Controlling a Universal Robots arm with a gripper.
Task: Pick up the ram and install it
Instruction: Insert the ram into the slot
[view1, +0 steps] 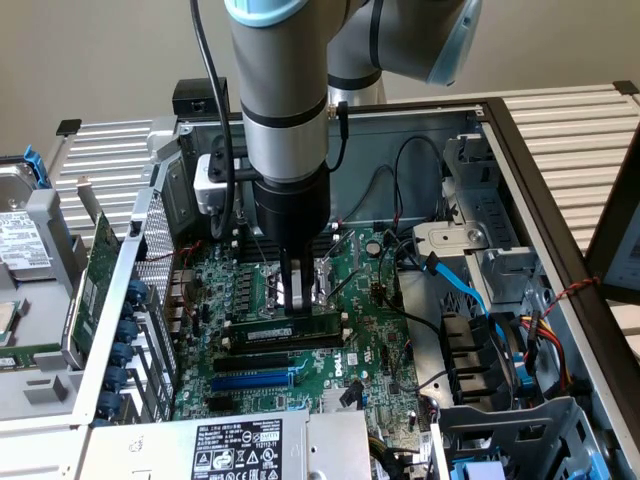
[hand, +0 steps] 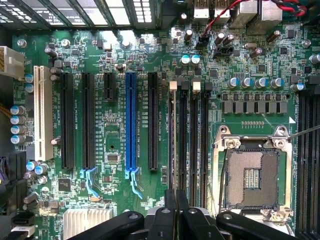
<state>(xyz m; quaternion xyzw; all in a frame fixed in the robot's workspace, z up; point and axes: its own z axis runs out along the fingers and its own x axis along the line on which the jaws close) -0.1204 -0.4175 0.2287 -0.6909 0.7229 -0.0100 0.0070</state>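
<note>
The ram (view1: 290, 328), a dark-green stick with a white label strip, stands on edge over the black memory slots of the green motherboard (view1: 375, 330), beside the CPU socket (hand: 252, 177). My gripper (view1: 297, 308) comes straight down on its top edge, fingers pinched on it. In the wrist view the two black fingers (hand: 170, 212) sit close together with the ram's thin edge (hand: 175, 150) running out from between them, in line with the slots (hand: 199, 140). Whether the stick is fully seated I cannot tell.
The open PC case walls (view1: 520, 170) surround the board. A blue expansion slot (view1: 255, 380) lies just in front of the ram. Blue cables (view1: 460, 285) and a drive cage sit on the exterior view's right, a green card (view1: 95, 270) and hard drive (view1: 20, 240) on its left.
</note>
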